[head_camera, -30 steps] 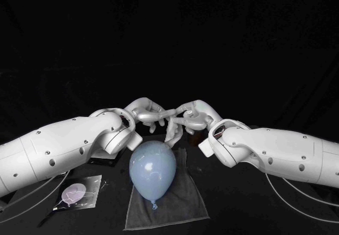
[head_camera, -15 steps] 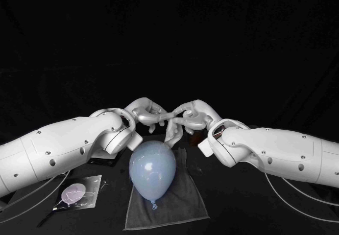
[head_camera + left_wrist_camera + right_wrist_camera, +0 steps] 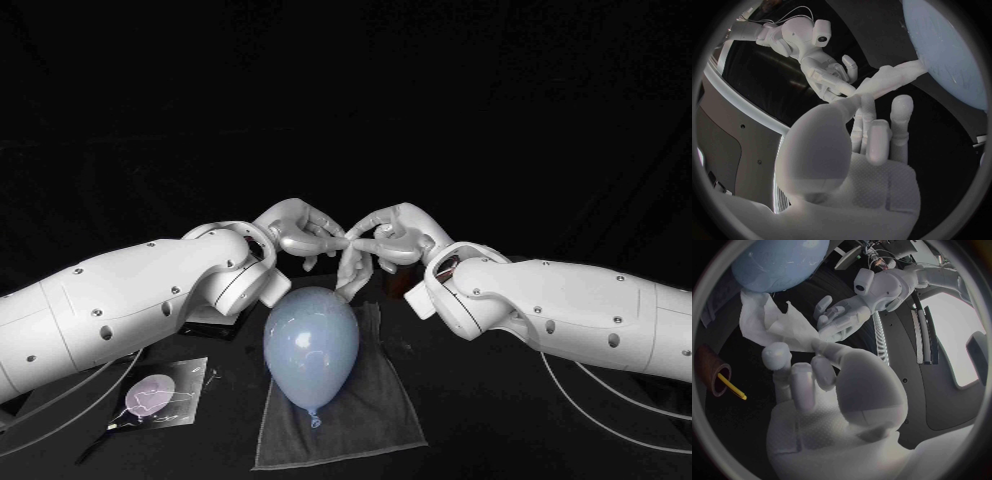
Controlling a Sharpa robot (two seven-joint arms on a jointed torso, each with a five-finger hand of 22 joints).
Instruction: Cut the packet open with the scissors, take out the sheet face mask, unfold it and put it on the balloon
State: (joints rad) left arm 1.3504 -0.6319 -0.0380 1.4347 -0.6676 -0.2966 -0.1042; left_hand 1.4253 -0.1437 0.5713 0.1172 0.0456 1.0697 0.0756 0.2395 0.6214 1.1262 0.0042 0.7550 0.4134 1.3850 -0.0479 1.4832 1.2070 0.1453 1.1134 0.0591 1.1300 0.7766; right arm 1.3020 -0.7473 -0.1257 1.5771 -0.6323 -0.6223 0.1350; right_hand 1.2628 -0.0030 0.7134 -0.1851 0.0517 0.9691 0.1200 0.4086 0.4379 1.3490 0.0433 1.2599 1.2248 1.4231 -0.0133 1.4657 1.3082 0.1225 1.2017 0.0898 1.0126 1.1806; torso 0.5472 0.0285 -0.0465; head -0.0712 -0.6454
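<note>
Black table (image 3: 548, 430), sheet mask (image 3: 782, 326) pinched between left hand (image 3: 296, 232) and right hand (image 3: 389, 236), just behind balloon (image 3: 312, 340).

Left arm (image 3: 130, 310), coming in from 8 o'clock in the head view: bulky glossy white shell, rounded segments, small dark screws (image 3: 104, 311) dotted along it. Right arm (image 3: 577, 305), from 4 o'clock: same white shell, same screws. Thin pale cables (image 3: 65, 395) loop under both arms, at 7 and 5 o'clock. Left hand (image 3: 296, 232) and right hand (image 3: 389, 238): silver-grey, smooth, fingers with rounded tips. Palm (image 3: 879, 185) has a fine dotted texture. Round black camera lens (image 3: 822, 38) sits in the white wrist housing.
</note>
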